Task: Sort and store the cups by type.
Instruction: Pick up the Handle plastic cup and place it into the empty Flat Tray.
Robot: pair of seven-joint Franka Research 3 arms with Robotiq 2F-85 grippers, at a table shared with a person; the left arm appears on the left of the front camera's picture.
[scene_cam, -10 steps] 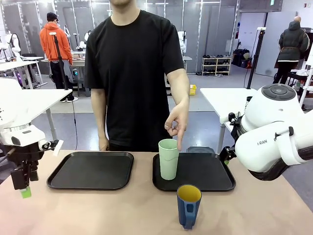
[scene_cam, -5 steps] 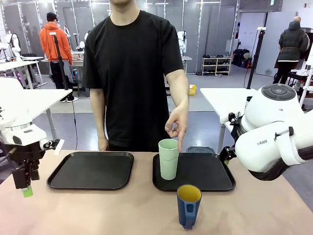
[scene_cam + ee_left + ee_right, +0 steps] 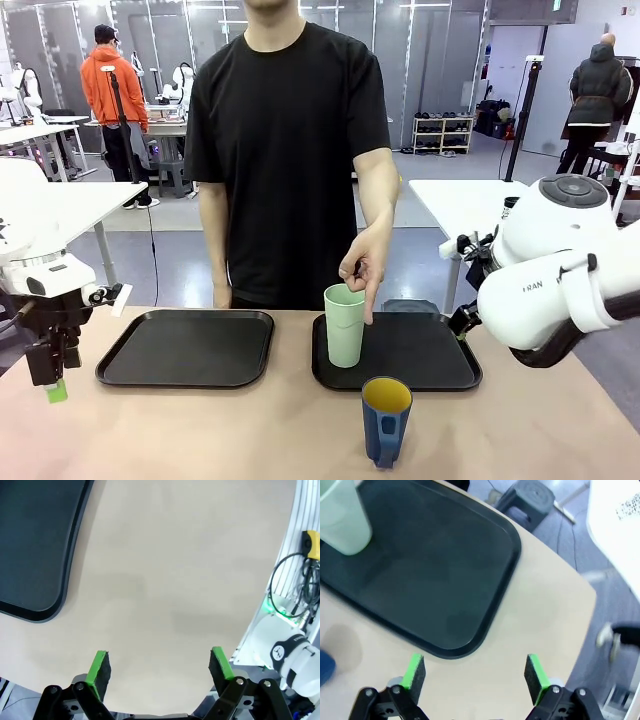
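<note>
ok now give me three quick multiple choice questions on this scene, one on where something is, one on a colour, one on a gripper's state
1. Where does the mint-green tumbler stand? A on the floor; B on the right tray; C on a chair.
2. What colour is the inside of the dark blue mug? A white; B yellow; C red.
3. How is the right gripper? A open, holding nothing; B shut on a spoon; C shut on a lid.
Answers: 1 B, its base sits upright on that tray's black surface. 2 B, the front view shows a yellow lining below the rim. 3 A, its green pads stand wide apart with nothing gripped.
</note>
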